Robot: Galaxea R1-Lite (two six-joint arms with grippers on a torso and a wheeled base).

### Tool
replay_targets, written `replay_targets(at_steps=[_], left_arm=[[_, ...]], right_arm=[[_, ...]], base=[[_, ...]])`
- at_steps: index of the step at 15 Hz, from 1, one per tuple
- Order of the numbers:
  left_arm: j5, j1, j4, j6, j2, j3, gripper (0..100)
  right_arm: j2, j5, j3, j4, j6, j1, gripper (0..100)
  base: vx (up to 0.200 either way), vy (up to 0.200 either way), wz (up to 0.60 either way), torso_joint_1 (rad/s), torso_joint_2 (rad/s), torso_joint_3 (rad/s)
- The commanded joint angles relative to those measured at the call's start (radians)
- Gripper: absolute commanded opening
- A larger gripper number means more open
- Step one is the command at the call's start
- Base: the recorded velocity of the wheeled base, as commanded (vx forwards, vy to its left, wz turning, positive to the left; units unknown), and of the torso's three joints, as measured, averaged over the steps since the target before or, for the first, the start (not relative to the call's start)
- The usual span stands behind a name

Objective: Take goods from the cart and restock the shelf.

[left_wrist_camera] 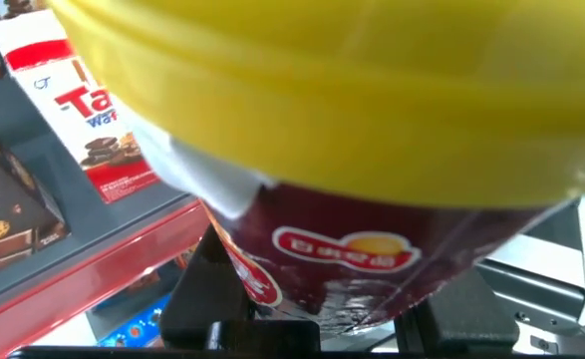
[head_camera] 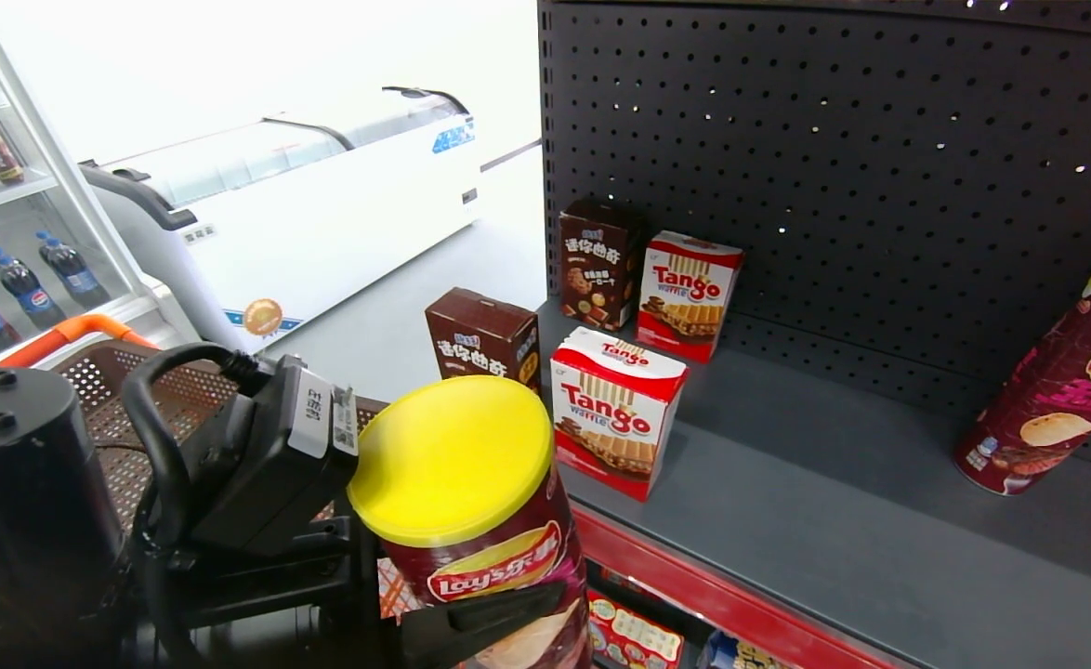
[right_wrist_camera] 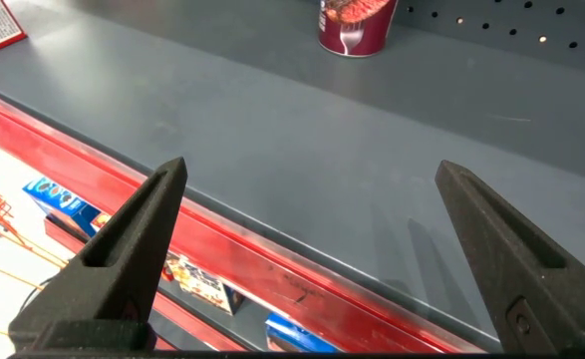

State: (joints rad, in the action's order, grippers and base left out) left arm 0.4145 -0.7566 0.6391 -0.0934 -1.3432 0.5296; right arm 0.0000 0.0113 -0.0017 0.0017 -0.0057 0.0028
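Closest to the head camera was a maroon chip can [head_camera: 471, 520] with a yellow lid, clamped in the left jaws, which gripped its body around the middle. It hung lid-up and slightly tilted, just off the front left corner of the shelf [head_camera: 834, 520], near the red front rail [head_camera: 694, 595] and not yet over the grey board. In the left wrist view the same can [left_wrist_camera: 372, 249] sat right against the lens, with the rail below it.

The right jaws were spread wide and held nothing; they hovered over the front edge of the shelf [right_wrist_camera: 352, 150].

Stock already on the shelf looked modest. Two wafer boxes [head_camera: 615, 409] [head_camera: 690, 293] and two brown cookie boxes [head_camera: 485, 339] [head_camera: 601, 265] stood in a cluster at the left end. A second chip can [head_camera: 1057, 390] stood upright near the pegboard back, well apart from them. Between the boxes and that can lay a broad bare stretch.

I judged the job as partly done, with one item in transit and still to be set down. The cart [head_camera: 99, 390] lay behind the left arm, its contents hidden, so how much remained to shelve could not be told.
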Motion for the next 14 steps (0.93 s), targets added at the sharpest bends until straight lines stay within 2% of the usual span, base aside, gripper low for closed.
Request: replay_targets(at_steps=[1,2,6,14], left_arm=[[0.001,-0.017,0.001,0.000,0.002,0.001,0],[0.007,-0.027,0.001,0.000,0.002,0.001,0],[0.092,-0.064,0.002,0.000,0.012,0.003,0],[0.090,-0.059,0.002,0.000,0.010,0.004,0]], right_arm=[[0.000,-0.001,0.000,0.000,0.000,0.000,100],[0.000,-0.001,0.002,0.000,0.000,0.000,100],[0.000,-0.001,0.000,0.000,0.000,0.000,100],[0.000,-0.001,0.000,0.000,0.000,0.000,100]], base=[[0.000,0.000,0.00,0.000,0.00,0.000],[0.000,0.000,0.00,0.000,0.00,0.000],[0.000,0.000,0.00,0.000,0.00,0.000],[0.000,0.000,0.00,0.000,0.00,0.000]])
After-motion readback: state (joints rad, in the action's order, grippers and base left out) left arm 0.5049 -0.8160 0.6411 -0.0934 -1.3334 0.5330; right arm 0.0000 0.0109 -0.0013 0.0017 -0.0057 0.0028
